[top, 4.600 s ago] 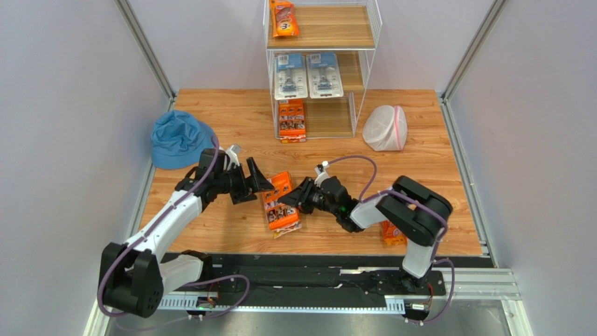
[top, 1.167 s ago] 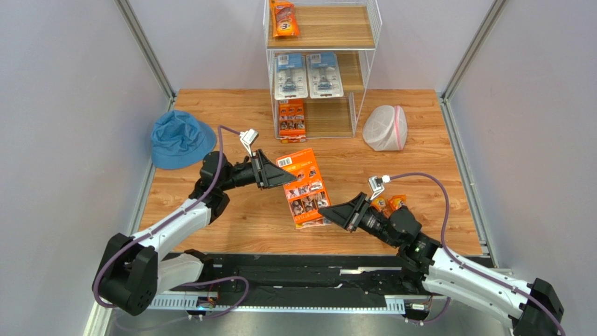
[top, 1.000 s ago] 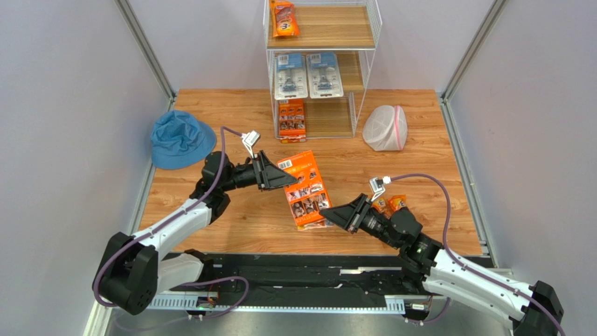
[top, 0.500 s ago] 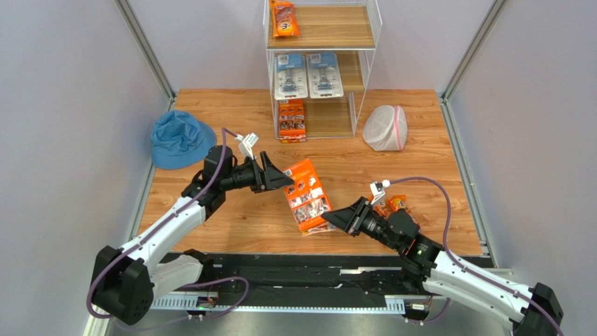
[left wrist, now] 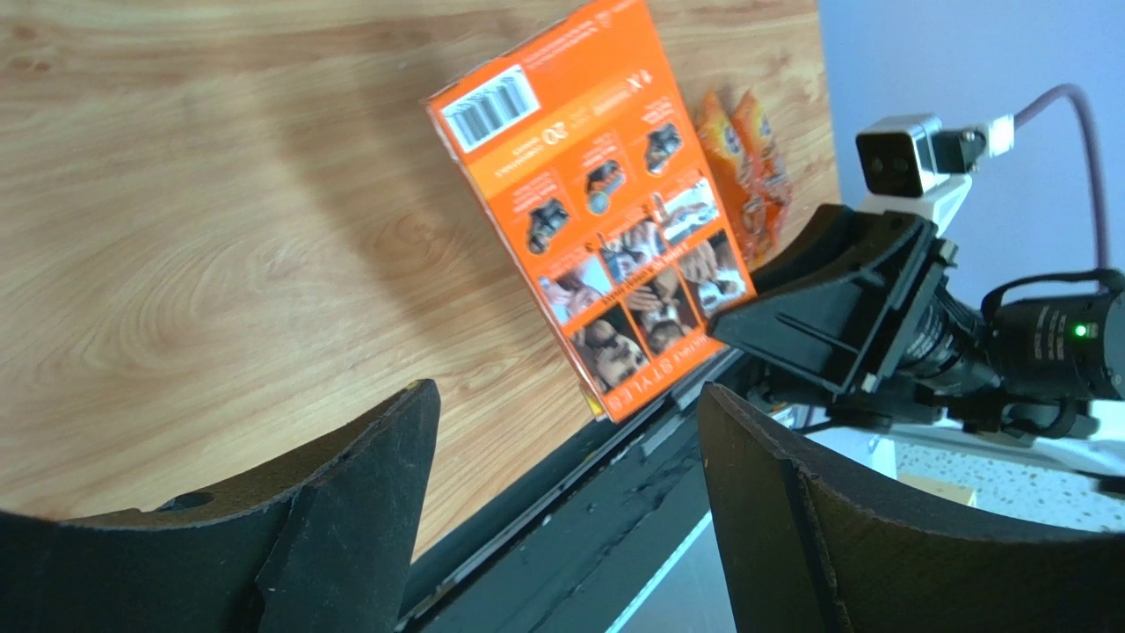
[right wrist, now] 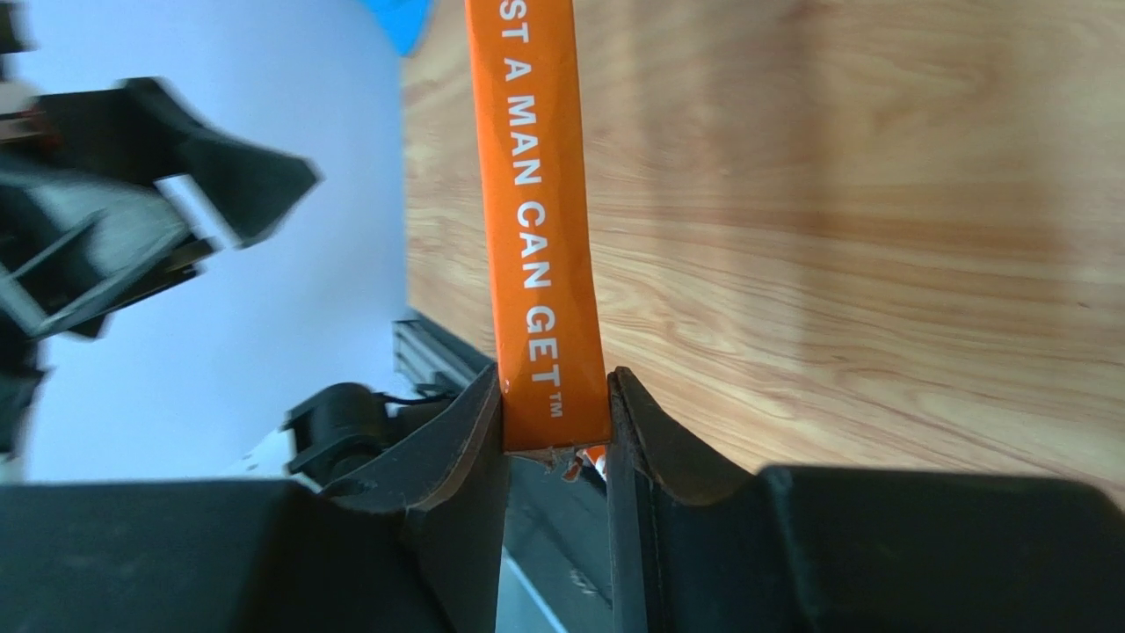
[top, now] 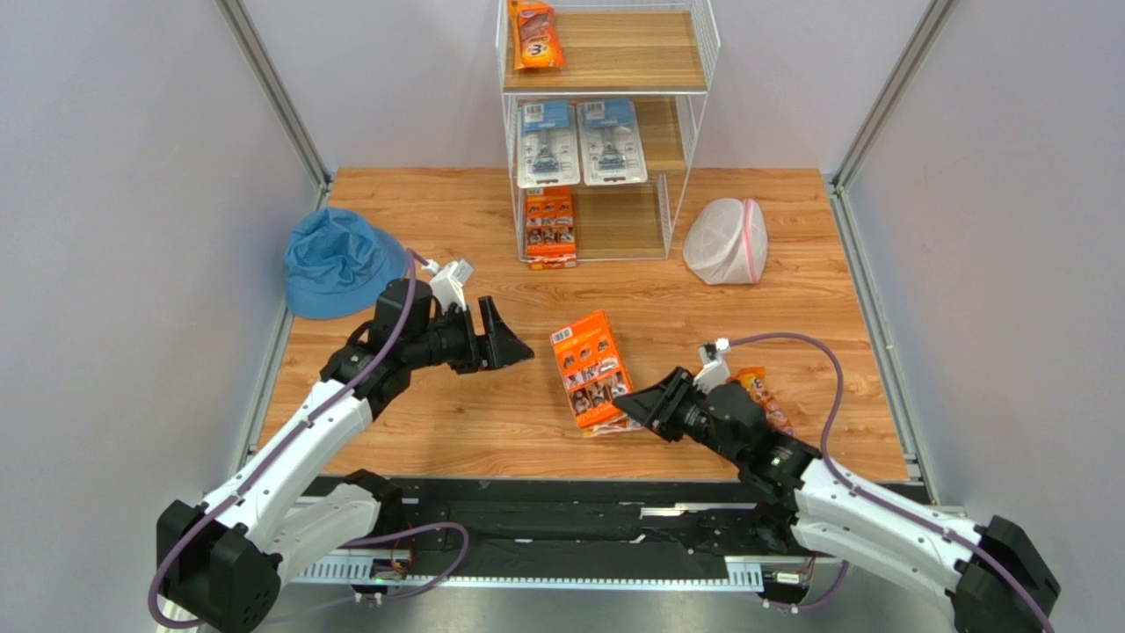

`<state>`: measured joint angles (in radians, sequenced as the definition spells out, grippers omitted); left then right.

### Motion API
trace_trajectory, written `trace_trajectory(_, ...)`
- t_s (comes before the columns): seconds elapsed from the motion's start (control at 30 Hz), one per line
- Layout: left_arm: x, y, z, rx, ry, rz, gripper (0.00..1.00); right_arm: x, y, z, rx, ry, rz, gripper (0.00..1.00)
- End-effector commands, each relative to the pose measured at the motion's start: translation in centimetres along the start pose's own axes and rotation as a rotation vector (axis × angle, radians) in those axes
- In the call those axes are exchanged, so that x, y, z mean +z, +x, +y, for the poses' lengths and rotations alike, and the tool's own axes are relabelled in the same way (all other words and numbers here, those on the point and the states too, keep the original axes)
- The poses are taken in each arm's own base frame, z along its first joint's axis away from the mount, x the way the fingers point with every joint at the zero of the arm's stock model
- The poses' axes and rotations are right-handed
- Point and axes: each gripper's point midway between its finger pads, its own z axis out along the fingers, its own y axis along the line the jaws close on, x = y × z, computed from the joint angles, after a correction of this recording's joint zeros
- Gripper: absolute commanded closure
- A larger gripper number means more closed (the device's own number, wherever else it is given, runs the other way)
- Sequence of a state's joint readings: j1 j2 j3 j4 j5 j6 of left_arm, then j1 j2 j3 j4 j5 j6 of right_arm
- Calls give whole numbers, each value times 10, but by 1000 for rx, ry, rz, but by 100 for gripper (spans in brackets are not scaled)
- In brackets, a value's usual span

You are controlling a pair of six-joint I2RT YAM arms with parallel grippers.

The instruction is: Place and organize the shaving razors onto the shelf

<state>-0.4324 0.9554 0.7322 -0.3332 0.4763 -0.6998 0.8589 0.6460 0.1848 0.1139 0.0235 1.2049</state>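
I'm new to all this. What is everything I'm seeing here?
shelf: one, white wire with wooden boards, far middle.
long bags: three, orange; top board; two more lying near right.
blister cards: two, white and blue, side by side on the middle board.
flat packs: two, orange; bottom board; another in the middle, in the right jaws.
hat: one, blue, left side.
mesh bag: one, white with pink trim, right of the shelf.
table: one, wooden.
left arm: one, white and black; jaws open, empty.
right arm: one, white and black; jaws shut on a flat pack.
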Motion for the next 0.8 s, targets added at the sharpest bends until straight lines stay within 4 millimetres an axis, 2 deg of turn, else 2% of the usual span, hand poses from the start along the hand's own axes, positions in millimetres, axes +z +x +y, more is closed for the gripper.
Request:
trace_trajectory(0.0, -6, 1, 3, 38, -31, 5, 20, 14, -5, 45, -26, -107, 46, 100)
trace_trajectory(0.07, -5, 4, 6, 32, -34, 12, 20, 24, -8, 47, -35, -103, 49, 100)
trace_trajectory(0.1, -5, 6, 7, 30, -35, 14, 20, 26, -10, 57, -47, -124, 59, 100)
trace_trajectory(0.13, -5, 6, 8, 28, -36, 15, 20, 33, -14, 52, -45, -102, 58, 100)
trace_trajectory(0.17, -5, 7, 8, 28, -36, 15, 20, 35, -16, 56, -46, -119, 67, 100)
trace_trajectory(0.2, -5, 9, 9, 27, -37, 18, 20, 39, -27, 60, -37, -128, 46, 100)
trace_trajectory(0.23, -5, 10, 9, 28, -36, 20, 20, 43, -29, 57, -30, -124, 50, 100)
trace_trajectory(0.3, -6, 10, 10, 29, -40, 21, 20, 47, -38, 63, -29, -153, 46, 100)
trace_trajectory(0.6, -3, 17, 17, 24, -52, 35, 20, 65, -106, 68, -32, -162, -51, 100)
trace_trajectory(0.63, -3, 17, 18, 23, -53, 33, 20, 70, -110, 64, -31, -149, -49, 100)
trace_trajectory(0.7, -3, 19, 20, 25, -55, 39, 20, 74, -126, 70, -35, -162, -66, 100)
trace_trajectory(0.73, -2, 20, 20, 24, -56, 41, 20, 81, -128, 64, -31, -147, -59, 100)
trace_trajectory(0.77, -3, 20, 20, 27, -56, 41, 20, 84, -136, 69, -34, -161, -66, 100)
